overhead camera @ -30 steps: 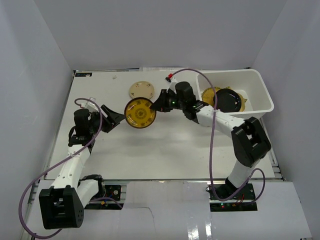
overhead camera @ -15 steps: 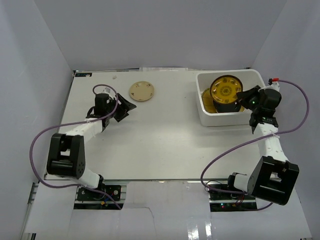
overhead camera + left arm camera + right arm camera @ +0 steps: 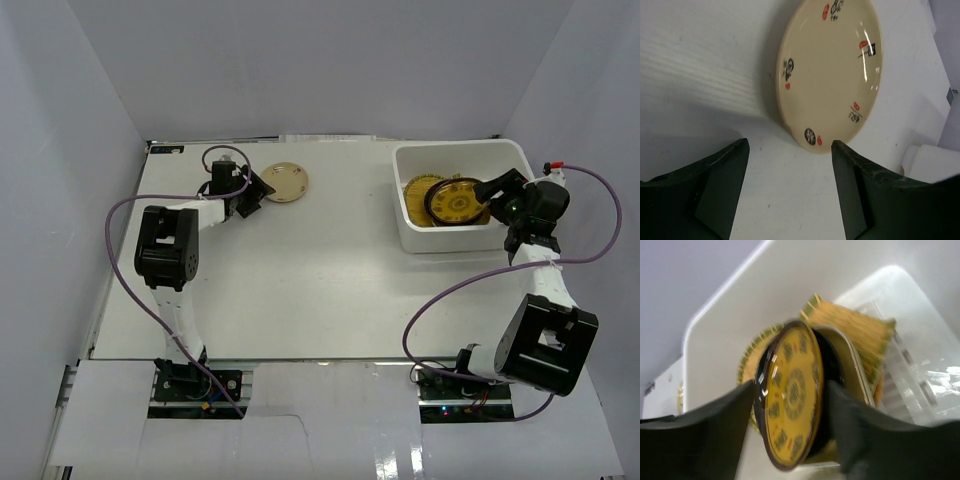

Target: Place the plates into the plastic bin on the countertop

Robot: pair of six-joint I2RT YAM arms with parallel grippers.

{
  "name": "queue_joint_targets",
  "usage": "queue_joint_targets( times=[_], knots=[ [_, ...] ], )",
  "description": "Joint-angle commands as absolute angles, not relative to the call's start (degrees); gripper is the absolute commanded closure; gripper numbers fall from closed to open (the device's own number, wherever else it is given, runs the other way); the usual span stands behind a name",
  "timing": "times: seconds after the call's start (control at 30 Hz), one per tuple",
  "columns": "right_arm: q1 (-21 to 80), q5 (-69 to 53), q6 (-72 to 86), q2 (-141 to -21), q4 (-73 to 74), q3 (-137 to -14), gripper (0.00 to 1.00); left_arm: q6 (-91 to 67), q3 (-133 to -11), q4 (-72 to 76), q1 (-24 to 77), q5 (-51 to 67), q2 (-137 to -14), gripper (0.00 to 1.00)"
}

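A beige round plate (image 3: 284, 182) (image 3: 832, 70) with red and black marks lies flat on the countertop (image 3: 320, 270) at the back. My left gripper (image 3: 250, 196) (image 3: 790, 144) is open just left of it, its jaws either side of bare table, short of the plate's rim. The white plastic bin (image 3: 452, 241) stands at the back right. Inside it a yellow patterned plate (image 3: 460, 203) (image 3: 792, 395) with a dark rim leans on a black plate and woven bamboo trays (image 3: 860, 332). My right gripper (image 3: 492, 194) (image 3: 790, 390) is open at the bin's right side, its fingers apart around the yellow plate.
Pale grey walls close in the countertop on the left, back and right. A purple cable loops from each arm. The bin's slotted bottom (image 3: 920, 385) shows to the right of the stacked plates.
My right arm carried the yellow plate from mid-table over to the bin, and its jaws have opened. My left gripper moved toward the back, up to the beige plate.
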State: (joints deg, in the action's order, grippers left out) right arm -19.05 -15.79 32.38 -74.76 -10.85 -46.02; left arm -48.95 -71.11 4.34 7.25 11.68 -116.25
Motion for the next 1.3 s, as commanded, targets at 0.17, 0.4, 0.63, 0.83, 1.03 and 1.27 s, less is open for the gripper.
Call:
queue_joint_targets(
  times=[0.17, 0.4, 0.63, 0.83, 1.03, 1.27],
  knots=[
    [-19.07, -15.91, 29.62, -72.43, -10.55, -46.85, 0.02, -45.88, -80.5, 1.58, 7.73, 9.23, -121.9, 0.3],
    [-16.79, -18.36, 29.53, -62.86, -8.79, -46.67, 0.12, -43.86, -83.14, 0.97, 8.09, 5.98, -125.33, 0.57],
    [4.95, -19.42, 25.93, -59.85, -6.94, -47.9, 0.17, -43.85, -79.82, 2.98, 8.0, 6.67, -121.74, 1.0],
    [24.48, -17.24, 25.05, -66.52, -7.03, -52.2, 0.03, -47.8, -62.08, 9.48, 8.44, 14.76, -103.65, 1.0],
    [34.98, -10.73, 24.43, -74.26, -6.51, -55.46, 0.02, -51.06, -43.54, 11.51, 12.74, 19.93, -82.46, 1.0],
    [36.83, -7.91, 24.87, -78.58, -4.31, -55.73, 0.05, -50.63, -34.64, 9.67, 15.82, 23.81, -67.25, 1.0]
  ],
)
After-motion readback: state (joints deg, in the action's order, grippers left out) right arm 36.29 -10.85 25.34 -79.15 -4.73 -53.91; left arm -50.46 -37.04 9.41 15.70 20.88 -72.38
